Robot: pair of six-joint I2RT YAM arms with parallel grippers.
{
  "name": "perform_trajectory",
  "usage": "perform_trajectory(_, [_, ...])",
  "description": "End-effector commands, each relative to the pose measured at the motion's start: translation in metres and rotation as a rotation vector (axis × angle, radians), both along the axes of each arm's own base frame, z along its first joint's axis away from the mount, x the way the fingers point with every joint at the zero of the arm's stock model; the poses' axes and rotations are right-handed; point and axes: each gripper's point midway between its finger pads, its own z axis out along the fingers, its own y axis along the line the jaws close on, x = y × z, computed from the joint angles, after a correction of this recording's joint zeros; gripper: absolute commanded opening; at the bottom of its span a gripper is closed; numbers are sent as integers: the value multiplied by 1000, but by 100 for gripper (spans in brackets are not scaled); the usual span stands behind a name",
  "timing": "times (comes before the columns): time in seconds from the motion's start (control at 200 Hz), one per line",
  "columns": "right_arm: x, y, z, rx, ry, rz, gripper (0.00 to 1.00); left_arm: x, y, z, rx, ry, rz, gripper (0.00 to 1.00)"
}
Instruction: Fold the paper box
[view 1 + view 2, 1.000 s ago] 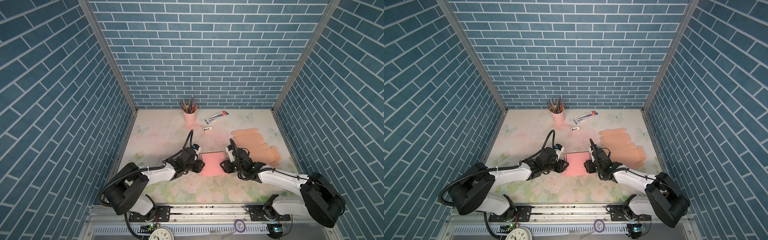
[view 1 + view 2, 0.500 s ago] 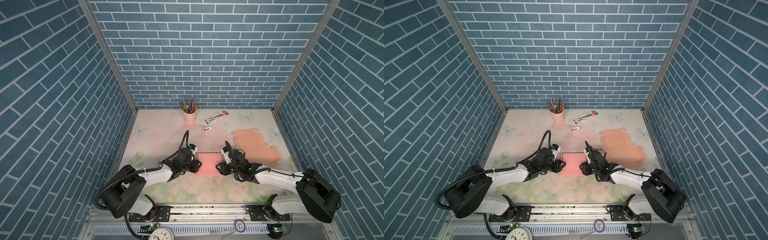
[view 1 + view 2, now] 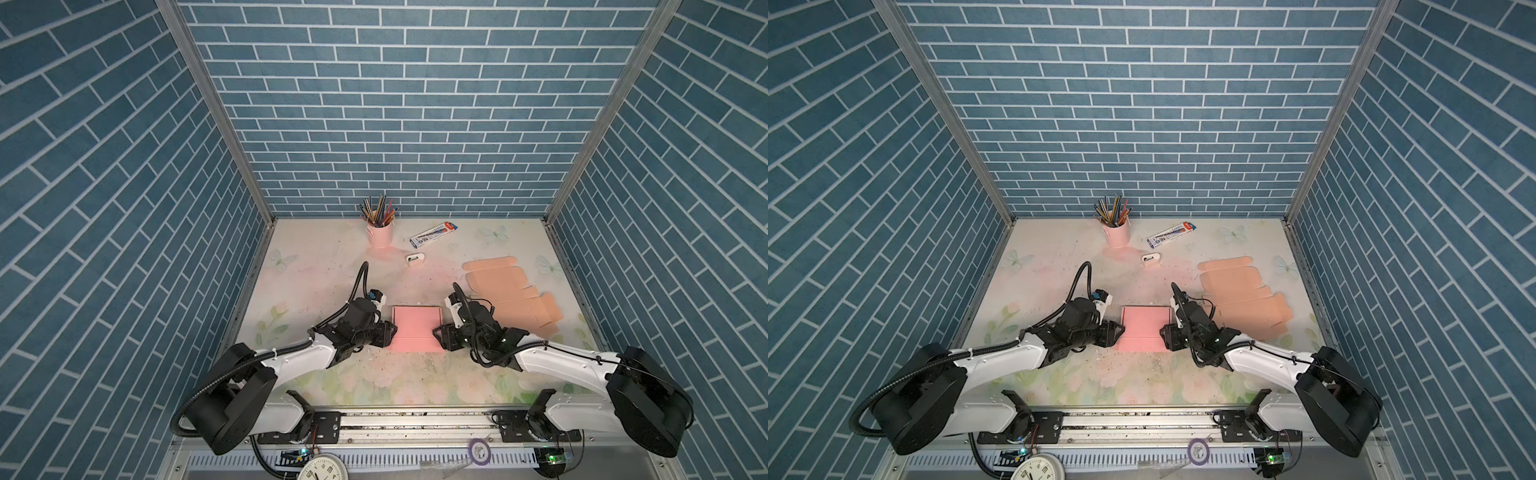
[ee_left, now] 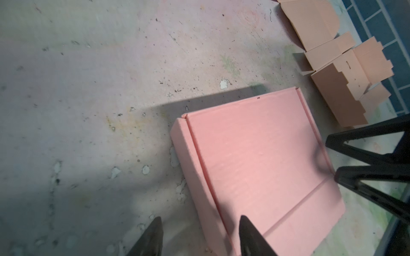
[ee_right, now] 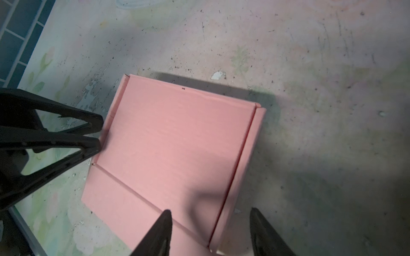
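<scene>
**benchwatcher:** Where's the box sitting, and which way is it facing?

**yam_fan:** The flat, closed pink paper box (image 3: 416, 326) lies lid-up on the flowery bench (image 3: 316, 266). It's about midway left to right and toward the front, well apart from the blue brick back wall (image 3: 395, 124). Its edges sit square with the bench sides. It's close to square, so I can't call a long axis. One crease runs left-to-right across the top, and the narrow strip it marks off is on the front side, facing the robot.

**benchwatcher:** And the arms?

**yam_fan:** The left arm (image 3: 299, 359) and right arm (image 3: 557, 361) are both stretched out low, forearms nearly level with the bench. They angle in from the front corners to meet the box from either side. The left gripper (image 3: 391, 331) is at the box's left edge, the right gripper (image 3: 437, 332) at its right edge. In the wrist views each gripper has its fingers (image 4: 250, 241) spread, one tip over the lid and one over bare bench, straddling the side wall without pinching it. So both are released, grasping nothing.

**benchwatcher:** Anything else around?

**yam_fan:** Flat tan cardboard cut-outs (image 3: 507, 291) lie near the box, off to its right and farther back. A pink cup of pencils (image 3: 381, 235) stands near the back wall.
</scene>
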Motion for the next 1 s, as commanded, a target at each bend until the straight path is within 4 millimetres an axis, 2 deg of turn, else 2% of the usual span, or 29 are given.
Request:
perform_trajectory(0.0, [-7,-13,-3,-27,24,-47,58,-5,14,1,71,-4,25,60])
perform_trajectory(0.24, [-20,-14,6,-6,27,-42,61,-25,12,16,71,-28,6,62])
perform_trajectory(0.38, [-31,-11,3,-14,42,-34,61,-35,6,22,52,-30,-17,62])
perform_trajectory(0.705, [-42,-6,-8,-20,78,-25,61,-51,-8,11,5,9,-56,63])
perform_trajectory(0.995, [-48,1,-17,-7,100,-9,61,-54,-14,7,-9,18,-83,63])
